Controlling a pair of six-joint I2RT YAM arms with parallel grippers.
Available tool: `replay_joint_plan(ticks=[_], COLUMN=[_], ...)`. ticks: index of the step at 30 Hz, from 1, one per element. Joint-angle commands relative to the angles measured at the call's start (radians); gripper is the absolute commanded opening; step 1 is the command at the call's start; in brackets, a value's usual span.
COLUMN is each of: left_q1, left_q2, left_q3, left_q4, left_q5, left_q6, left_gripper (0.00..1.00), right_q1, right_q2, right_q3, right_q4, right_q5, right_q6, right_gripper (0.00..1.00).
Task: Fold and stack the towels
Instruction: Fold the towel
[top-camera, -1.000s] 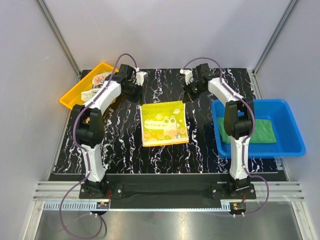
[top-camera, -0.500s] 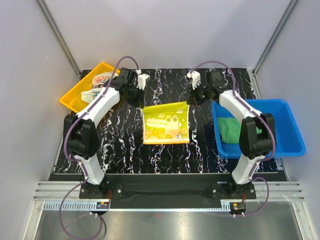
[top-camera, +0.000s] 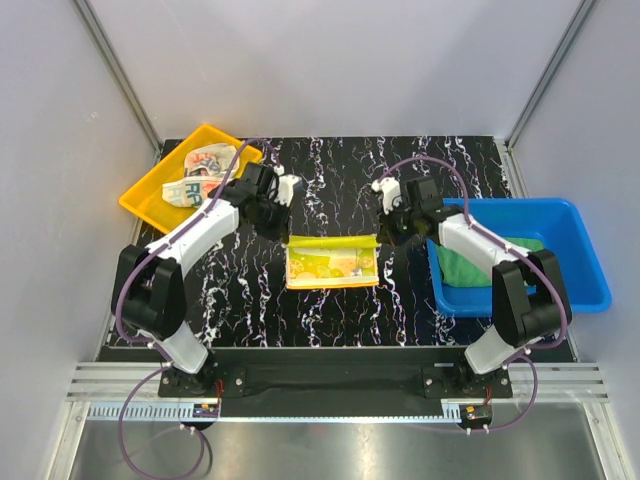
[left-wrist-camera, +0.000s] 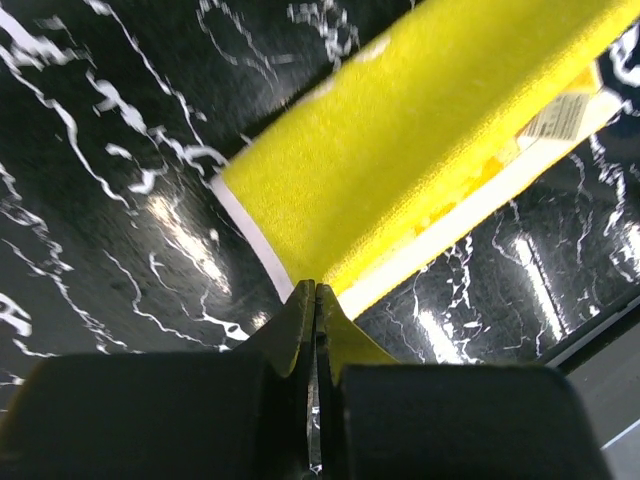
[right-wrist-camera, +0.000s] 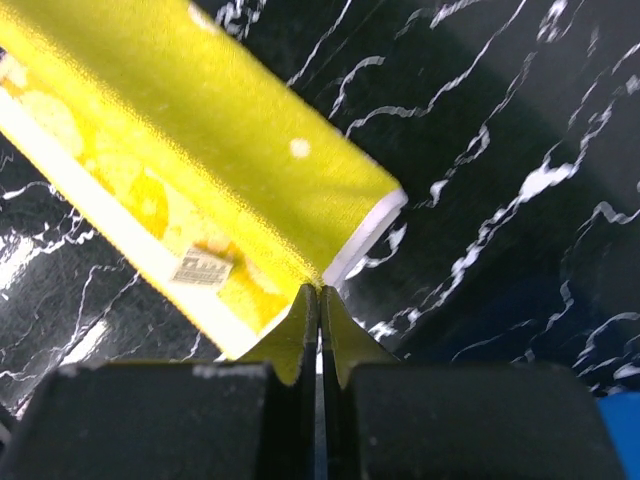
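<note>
The yellow towel (top-camera: 331, 262) with white pattern lies mid-table, its far edge lifted and carried toward the near edge. My left gripper (top-camera: 287, 237) is shut on its far left corner (left-wrist-camera: 300, 250). My right gripper (top-camera: 380, 237) is shut on its far right corner (right-wrist-camera: 340, 235). The green towel (top-camera: 470, 263) lies in the blue bin (top-camera: 585, 270). The white/teal towel with red-orange print (top-camera: 200, 175) lies crumpled in the yellow tray (top-camera: 150, 190).
The black marbled table (top-camera: 330, 180) spans the middle. The yellow tray stands at the far left and the blue bin at the right edge, close to my right arm. Grey walls enclose the cell on three sides.
Both grippers have pulled the yellow towel's far edge up and toward the near side, so the towel now looks about half as deep. Both arms have swung nearer.
</note>
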Motion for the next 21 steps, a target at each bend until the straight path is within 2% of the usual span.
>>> replay_joint_plan(ticks=[1,6,21], left_q1=[-0.006,-0.023,-0.085], left_q2=[-0.049,-0.046,-0.055], left_q3=[-0.048,-0.118,-0.169], left_q4=[0.029,0.038,-0.003], left_q5=[-0.054,-0.043,-0.115], left_q6=[-0.02,-0.021,-0.082], left_gripper=[0.0,0.0,0.0], right_q1=[0.025,0.052,0.121], right_q2=[-0.079,-0.093,-0.091], right_q3=[-0.043,-0.069,-0.118], right_q4=[0.043,0.03,-0.066], right_q5=[0.118,0.135,0.229], right_q6=[0.045,0.108,0.217], right_gripper=[0.0,0.0,0.0])
